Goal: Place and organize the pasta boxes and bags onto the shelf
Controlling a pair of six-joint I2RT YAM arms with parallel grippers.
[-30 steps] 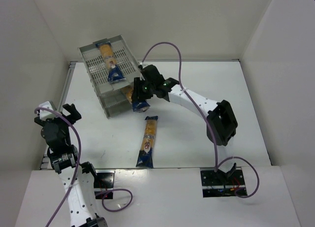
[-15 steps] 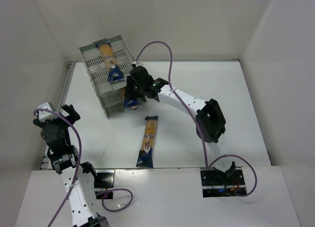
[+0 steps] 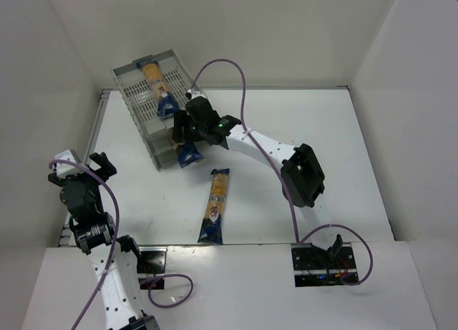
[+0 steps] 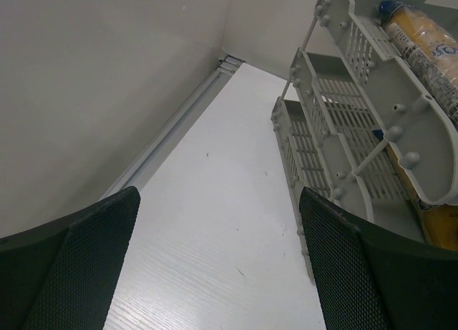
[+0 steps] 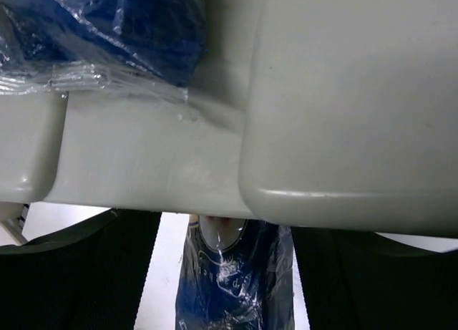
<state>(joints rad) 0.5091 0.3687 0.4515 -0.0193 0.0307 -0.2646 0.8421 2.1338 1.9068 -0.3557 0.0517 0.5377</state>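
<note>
Pale grey shelf (image 3: 143,101), its tray bottoms slotted. Bags (image 3: 215,205) yellow-orange with dark blue ends. White table (image 3: 343,151), purple cables (image 3: 240,79), arms (image 3: 265,145) white and black.

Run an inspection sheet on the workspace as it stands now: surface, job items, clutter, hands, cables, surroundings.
Surface: white table, no spills seen.
Job's things: grey three-tier shelf at the far left. First pasta bag lies on its top tier. Second pasta bag sits in a lower tier, blue end sticking out the front. Third pasta bag lies on the table, apart from the shelf.
Clutter: nothing seen.
Hands: left hand open and empty, at the near left. Right hand at the shelf front, jaws apart either side of the second pasta bag's end.
Cables: purple cable loops above the right arm; another follows the left arm.
Surroundings: white walls on three sides.
</note>
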